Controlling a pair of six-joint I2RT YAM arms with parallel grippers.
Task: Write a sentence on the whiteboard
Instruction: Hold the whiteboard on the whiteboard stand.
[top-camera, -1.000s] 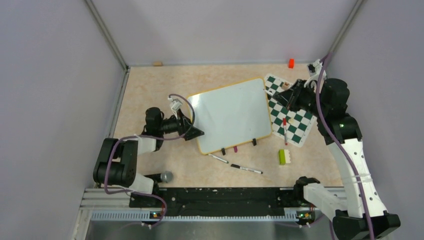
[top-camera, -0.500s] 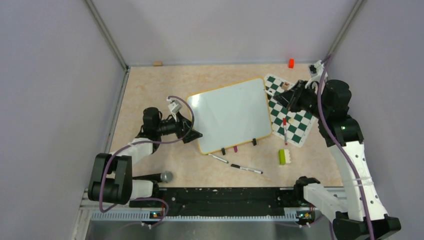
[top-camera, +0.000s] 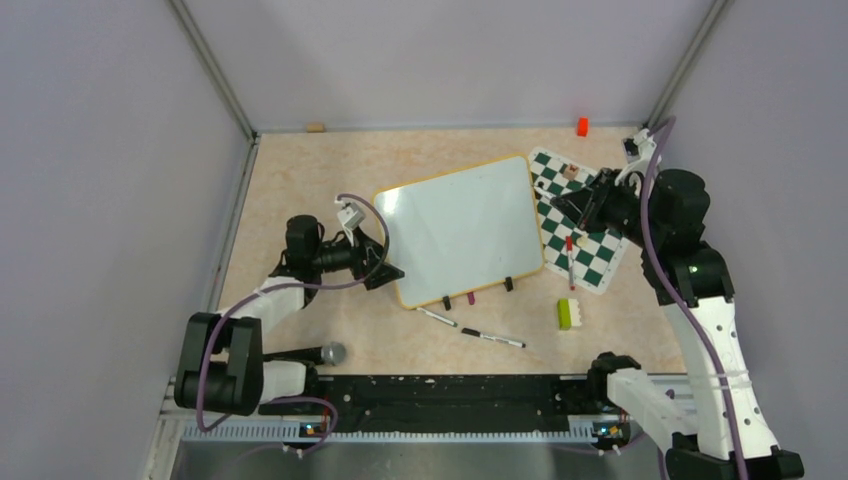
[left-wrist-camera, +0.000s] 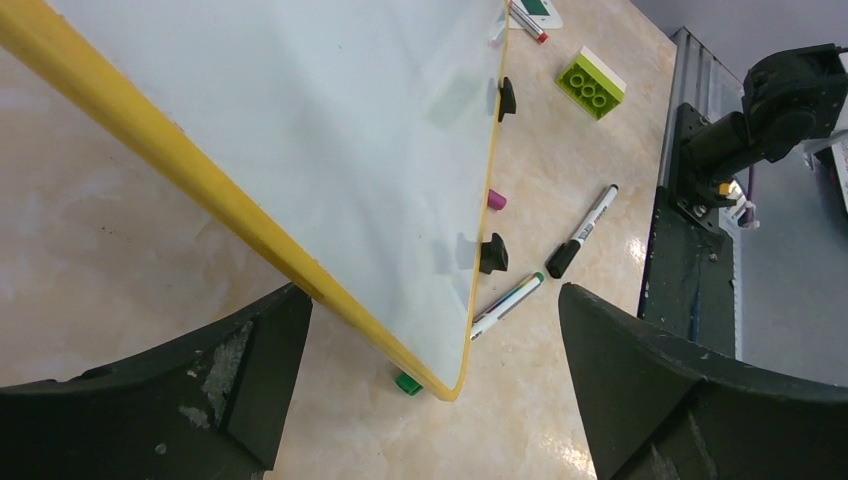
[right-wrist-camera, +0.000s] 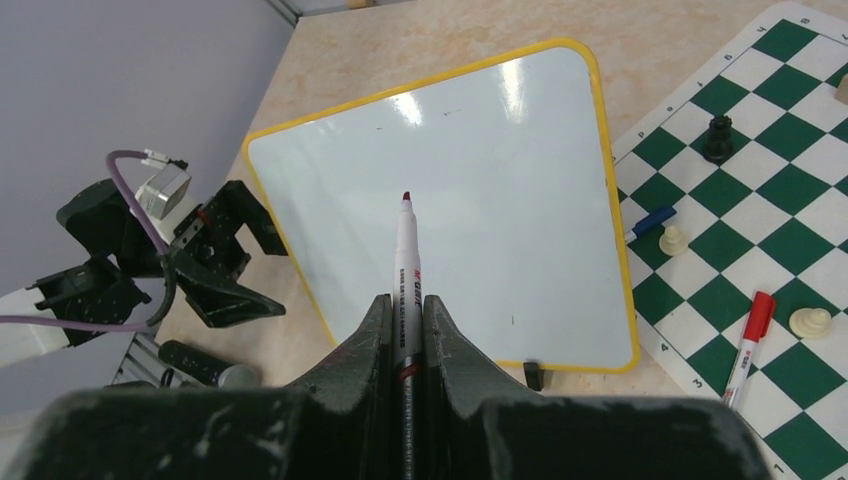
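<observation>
Whiteboard (top-camera: 462, 228), centre of the top view, lying tilted on the table; its glossy face is blank, no writing yet. Right gripper (right-wrist-camera: 407, 305), at the board's right over the chess mat (top-camera: 592, 245), is clamped on a marker (right-wrist-camera: 407, 255), tip bare and held above the board, apparently not touching. Left gripper (top-camera: 382, 256), jaws spread wide and holding nothing, straddles the yellow frame near the lower-left corner.

To write well, the left jaws should probably pin that edge first. The tip should then come down lightly near the upper left, leaving room for several lines.

Against the earlier frames, the right gripper has barely moved. The left arm's elbow has dropped towards the bottom edge, and the board is unmoved.
</observation>
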